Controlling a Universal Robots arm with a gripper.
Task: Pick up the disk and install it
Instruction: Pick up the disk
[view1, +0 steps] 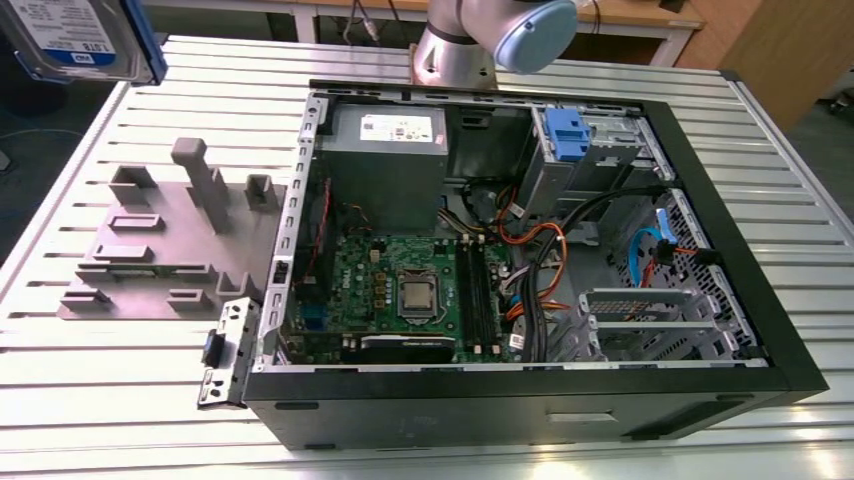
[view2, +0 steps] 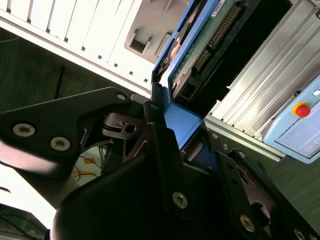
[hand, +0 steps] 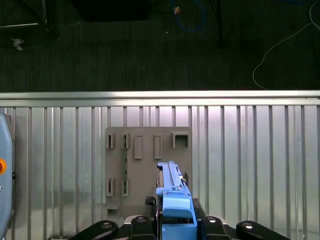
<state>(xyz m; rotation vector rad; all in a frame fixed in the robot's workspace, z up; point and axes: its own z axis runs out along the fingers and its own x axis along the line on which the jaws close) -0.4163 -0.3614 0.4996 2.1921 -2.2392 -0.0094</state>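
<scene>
The disk (view1: 74, 35), silver with a white-and-blue label and a blue carrier frame, hangs high at the exterior view's upper left, above the table's corner. In both wrist views my gripper (hand: 175, 222) (view2: 182, 135) is shut on the blue carrier at one end of the disk (hand: 172, 192) (view2: 200, 45). The disk stands edge-on, its green circuit board showing in the second wrist view. Below it lies the grey holder plate (hand: 147, 160) (view1: 160, 240) with a thin green memory stick in one pair of its slots.
The open computer case (view1: 787, 330) lies on the slatted table (view1: 120, 400), with a drive bay carrying a blue latch (view1: 567, 135), loose cables and a metal cage (view1: 654, 320). The arm's base (view1: 487, 40) stands behind it. A pendant with a red button (view2: 301, 109) lies nearby.
</scene>
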